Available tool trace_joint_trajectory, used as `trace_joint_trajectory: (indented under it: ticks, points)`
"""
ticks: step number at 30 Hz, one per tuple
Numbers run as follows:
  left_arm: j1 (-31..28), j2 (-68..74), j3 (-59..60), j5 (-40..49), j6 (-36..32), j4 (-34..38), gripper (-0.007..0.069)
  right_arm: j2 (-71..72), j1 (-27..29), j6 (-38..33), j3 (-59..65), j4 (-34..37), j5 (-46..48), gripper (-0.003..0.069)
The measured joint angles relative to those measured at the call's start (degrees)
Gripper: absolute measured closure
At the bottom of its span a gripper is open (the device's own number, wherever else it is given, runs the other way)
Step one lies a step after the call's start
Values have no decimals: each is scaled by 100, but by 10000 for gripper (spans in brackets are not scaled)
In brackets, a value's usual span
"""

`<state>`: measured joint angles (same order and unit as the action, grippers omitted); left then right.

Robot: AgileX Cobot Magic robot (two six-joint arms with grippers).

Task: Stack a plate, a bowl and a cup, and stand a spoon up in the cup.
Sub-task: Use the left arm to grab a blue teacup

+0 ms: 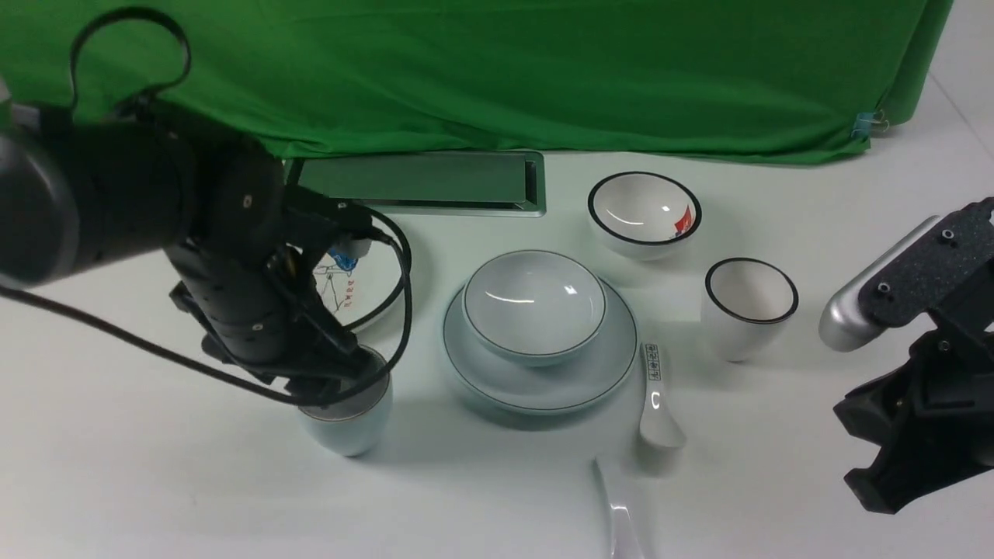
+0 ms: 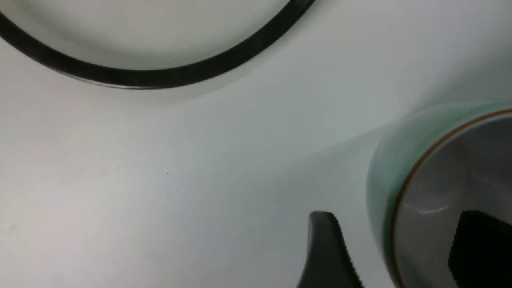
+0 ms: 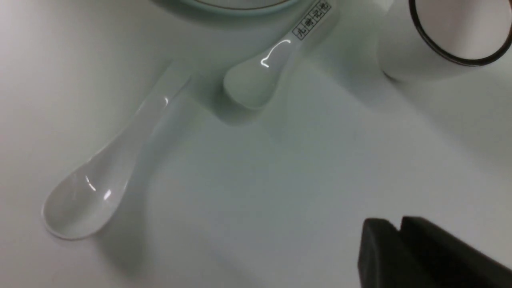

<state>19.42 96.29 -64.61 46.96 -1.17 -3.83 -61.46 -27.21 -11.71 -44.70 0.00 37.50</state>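
Neatly, glossy round bowl (image 1: 534,304) tops plate (image 1: 497,382).

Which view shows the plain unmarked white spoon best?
The right wrist view: the plain spoon lies whole on the table, bowl to handle, near the printed spoon. The front view catches only part of it, cut off by the picture's lower edge. The left wrist view does not show it.
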Motion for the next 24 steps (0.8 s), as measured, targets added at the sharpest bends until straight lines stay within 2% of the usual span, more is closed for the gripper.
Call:
trace_joint_trajectory:
  ticks: [3,5,10,12,19,24]
  points:
    - [0,0,147,-388,154,-52,307,0,0,0,0,0,-23,563]
    - [0,0,190,-554,243,-64,361,0,0,0,0,0,-22,563]
    - [0,0,217,-659,260,-83,571,0,0,0,0,0,-41,561]
    - [0,0,217,-663,260,-78,619,0,0,0,0,0,-41,559]
    - [102,-41,-606,188,67,-85,631,0,0,0,0,0,-41,552]
    - [395,-6,-1504,295,-333,258,631,0,0,0,0,0,-67,548]
